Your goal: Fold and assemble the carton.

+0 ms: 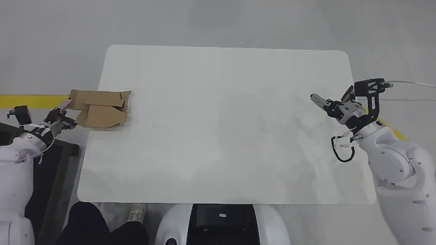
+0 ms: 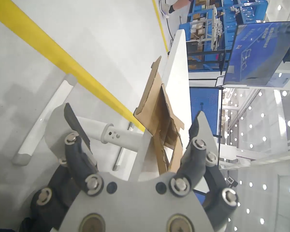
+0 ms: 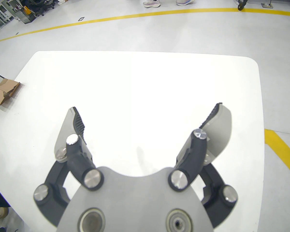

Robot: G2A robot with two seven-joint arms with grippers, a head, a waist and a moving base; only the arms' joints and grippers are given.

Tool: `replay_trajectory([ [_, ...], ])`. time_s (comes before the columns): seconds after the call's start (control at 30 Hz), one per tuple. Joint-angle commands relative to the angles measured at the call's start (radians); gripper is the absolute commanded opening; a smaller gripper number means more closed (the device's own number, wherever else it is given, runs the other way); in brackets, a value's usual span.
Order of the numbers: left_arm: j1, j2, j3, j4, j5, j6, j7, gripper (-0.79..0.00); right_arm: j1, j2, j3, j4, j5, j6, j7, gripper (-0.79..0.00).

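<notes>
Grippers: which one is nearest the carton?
The left gripper, open at the table edge with the carton right before it. The right gripper is at the opposite edge, far from the carton.

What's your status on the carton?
Left end effector open, at carton. Right end effector open, at opposite table edge. Carton unassembled, overhanging table edge. No obstruction seen.

1 brown carton [image 1: 100, 107], 1 white table [image 1: 225, 136], 1 left gripper [image 2: 134, 112], 1 right gripper [image 3: 146, 107]
</notes>
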Motion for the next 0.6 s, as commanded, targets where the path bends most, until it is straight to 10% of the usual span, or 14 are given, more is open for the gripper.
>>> replay_trajectory([
  [0.0, -0.004, -0.004, 0.013, 0.004, 0.012, 0.007, 0.011, 0.000, 0.000, 0.000, 0.000, 0.000, 0.000, 0.000, 0.000, 0.000],
  [0.13, -0.019, -0.017, 0.032, 0.015, 0.009, 0.030, 0.026, 0.000, 0.000, 0.000, 0.000, 0.000, 0.000, 0.000, 0.000, 0.000],
  [0.23, -0.033, -0.024, 0.041, 0.020, -0.001, 0.040, 0.024, -0.203, 0.000, 0.000, 0.000, 0.000, 0.000, 0.000, 0.000, 0.000],
  [0.37, -0.053, -0.029, 0.045, 0.022, -0.023, 0.052, 0.009, -0.760, 0.000, 0.000, 0.000, 0.000, 0.000, 0.000, 0.000, 0.000],
  [0.57, -0.079, -0.035, 0.048, 0.024, -0.056, 0.066, -0.014, -0.785, 0.000, 0.000, 0.000, 0.000, 0.000, 0.000, 0.000, 0.000],
])
